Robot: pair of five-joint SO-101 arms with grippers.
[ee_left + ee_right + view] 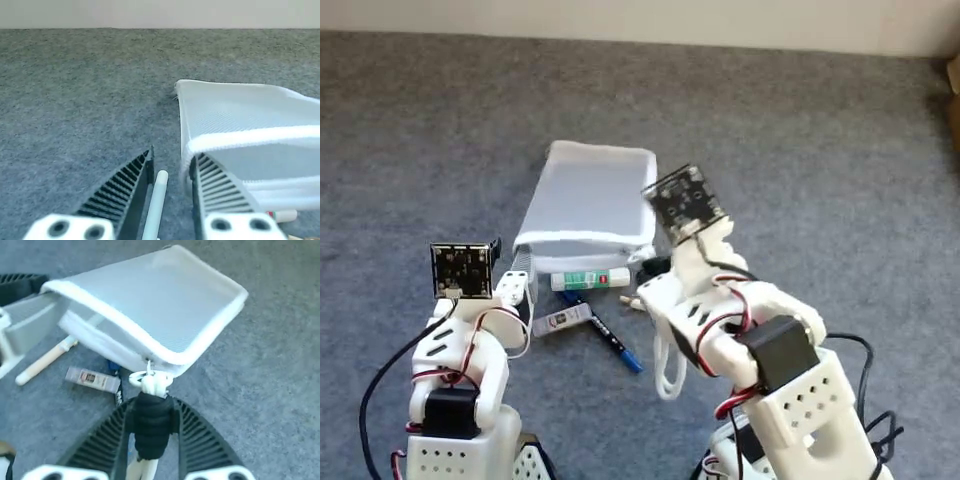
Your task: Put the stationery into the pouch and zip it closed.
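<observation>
The white mesh pouch [590, 195] lies on the grey carpet [800, 150] with its mouth turned toward the two arms and its white-banded rim lifted, so the opening gapes. At the left corner of that mouth sits the left gripper [171, 159], its fingers spread apart. One finger [215, 192] is tucked right at the rim, apparently just under the white band, and the other stands outside the pouch over the carpet. A pale white stick [156, 205] lies lengthwise in the gap between them, not pinched. At the opposite corner of the mouth the right gripper [151, 407] is clamped on what looks like a black-wrapped bundle of white cable. Its looped white end shows at the pouch's corner. Just in front of the mouth, between the two grippers, lies a white tube [590, 280] with green and red marks. A little farther from the pouch are a small labelled piece [562, 319] and a blue pen [615, 345] — all three out on the carpet, not inside.
</observation>
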